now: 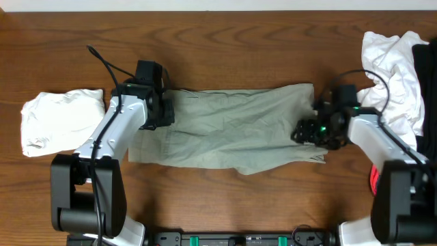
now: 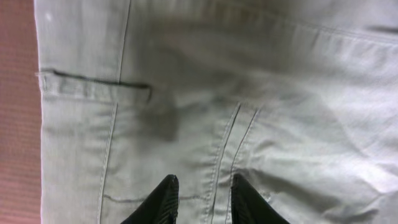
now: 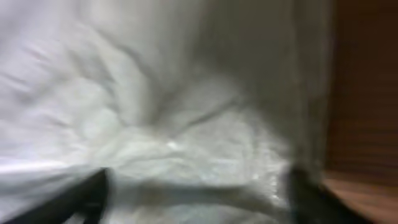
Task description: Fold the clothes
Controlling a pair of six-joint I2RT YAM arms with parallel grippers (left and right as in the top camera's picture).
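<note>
On wooden table (image 1: 218,41), left to right: white garment (image 1: 60,119) bunched in rough square near left edge. Left gripper (image 1: 160,109) over left end of khaki shorts (image 1: 232,130), fingers (image 2: 165,199) slightly parted above seamed cloth, pinching nothing. Shorts lie spread across table centre, wrinkled. Right gripper (image 1: 311,130) at shorts' right end, jaws wide apart over bunched fabric, nothing held. Far right: heap of white clothes (image 1: 389,68), black garment (image 1: 427,61) touching it.

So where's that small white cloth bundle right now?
Overhead, the white cloth lies at the wooden table's left end, beside the left arm, left of the khaki trousers.
</note>
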